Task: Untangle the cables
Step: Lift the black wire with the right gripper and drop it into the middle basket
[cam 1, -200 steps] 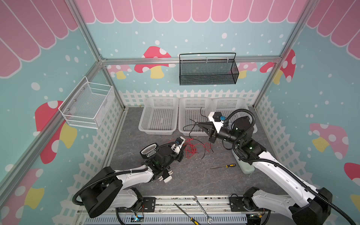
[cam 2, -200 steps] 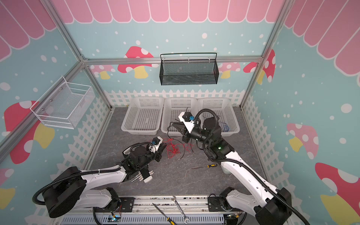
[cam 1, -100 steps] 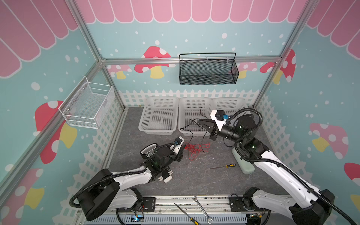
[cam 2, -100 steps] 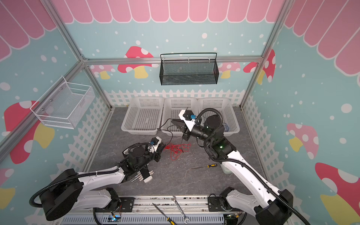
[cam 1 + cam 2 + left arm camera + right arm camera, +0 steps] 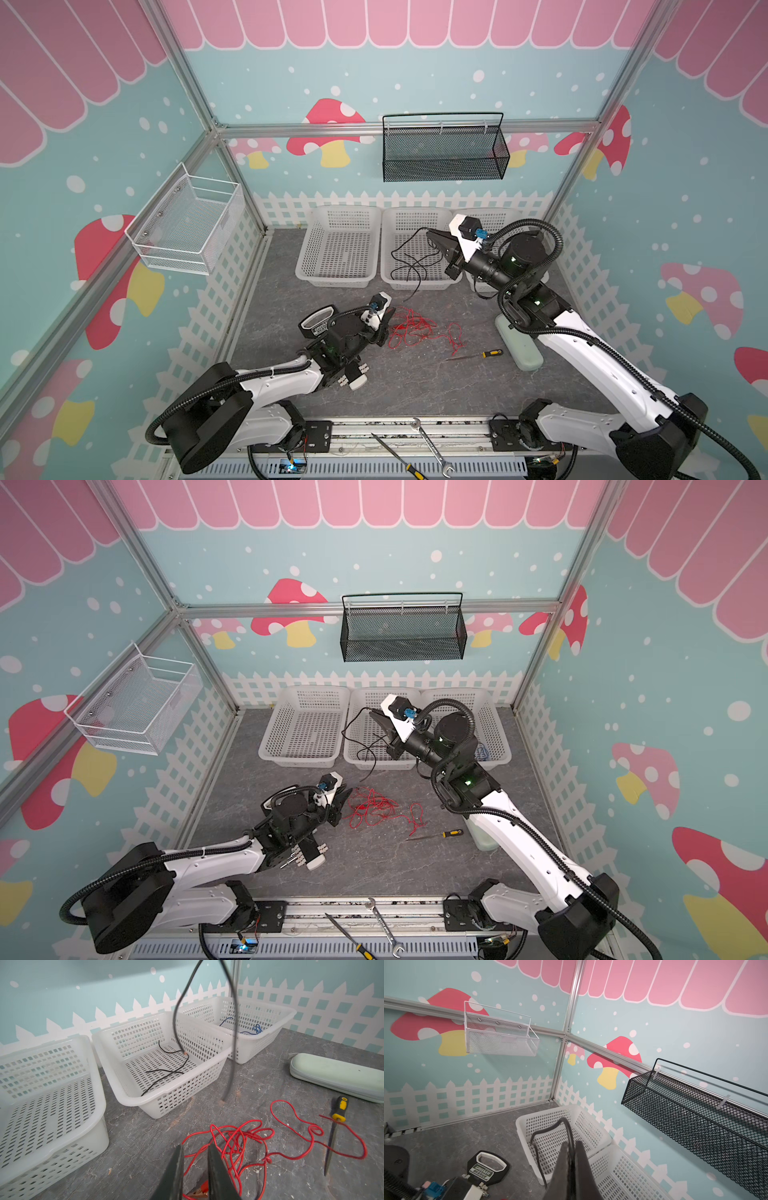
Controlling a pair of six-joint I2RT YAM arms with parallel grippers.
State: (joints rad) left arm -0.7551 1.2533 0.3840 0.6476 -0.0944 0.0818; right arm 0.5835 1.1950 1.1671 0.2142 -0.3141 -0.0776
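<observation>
Left hand [image 5: 390, 321] low; right hand [image 5: 430, 234] raised, pinched shut.

Bright even light, faint shadows, bowed edges, near foreground blurred

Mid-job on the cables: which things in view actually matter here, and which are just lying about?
Job:
black cable, pinched in the right gripper, hanging over the middle basket
red cable, tangled on the floor by the left gripper
blue cable, in the end basket

Lying about:
screwdriver
pale green case
black wall basket
white wall basket
wrench
</observation>
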